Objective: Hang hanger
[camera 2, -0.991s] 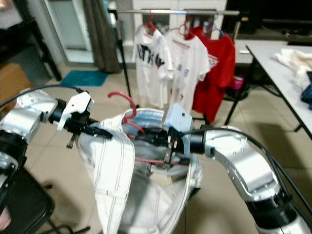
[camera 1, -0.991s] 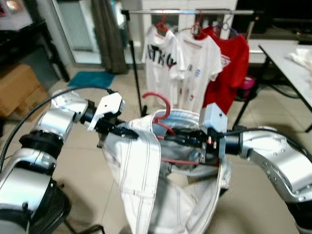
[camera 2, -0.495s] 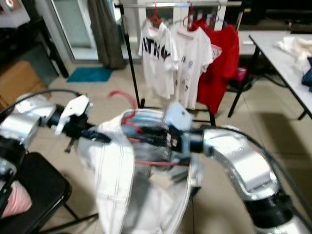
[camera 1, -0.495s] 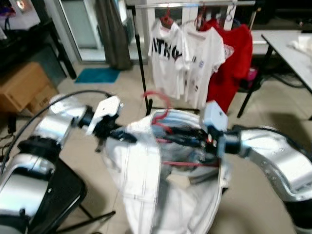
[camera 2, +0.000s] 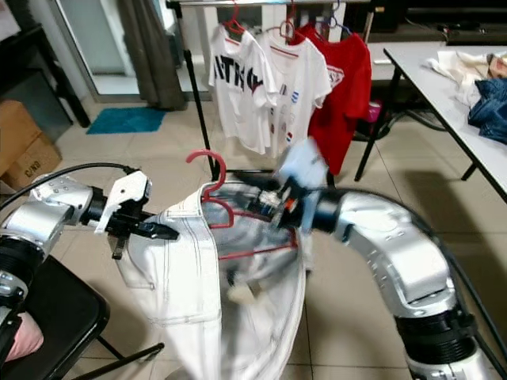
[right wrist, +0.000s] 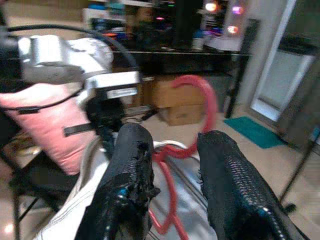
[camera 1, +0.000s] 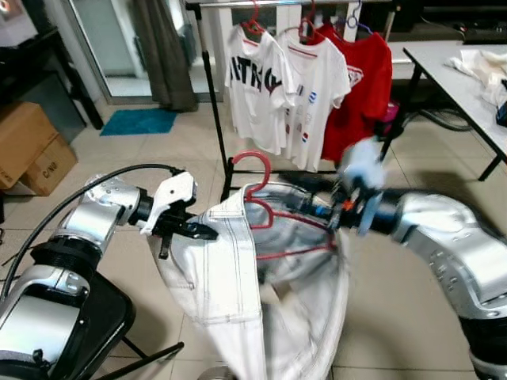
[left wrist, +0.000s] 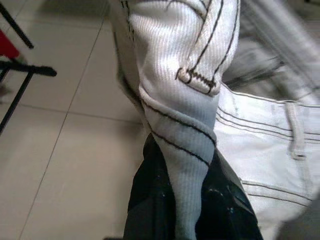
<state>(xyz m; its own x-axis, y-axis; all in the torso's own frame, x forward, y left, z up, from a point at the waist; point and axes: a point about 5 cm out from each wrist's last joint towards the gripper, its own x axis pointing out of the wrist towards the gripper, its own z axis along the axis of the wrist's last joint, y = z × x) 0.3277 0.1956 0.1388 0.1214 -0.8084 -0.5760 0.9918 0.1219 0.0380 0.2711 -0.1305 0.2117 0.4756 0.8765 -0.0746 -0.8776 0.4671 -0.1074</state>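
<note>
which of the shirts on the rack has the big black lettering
The leftmost white t-shirt on the rack; the white t-shirt beside it has only small marks, and the last is red.

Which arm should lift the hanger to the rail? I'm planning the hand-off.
Probably the right. Its gripper is at the red hanger and nearer the clothes rail; the left gripper is shut on the white jeans waistband, farther from the rail.
</note>
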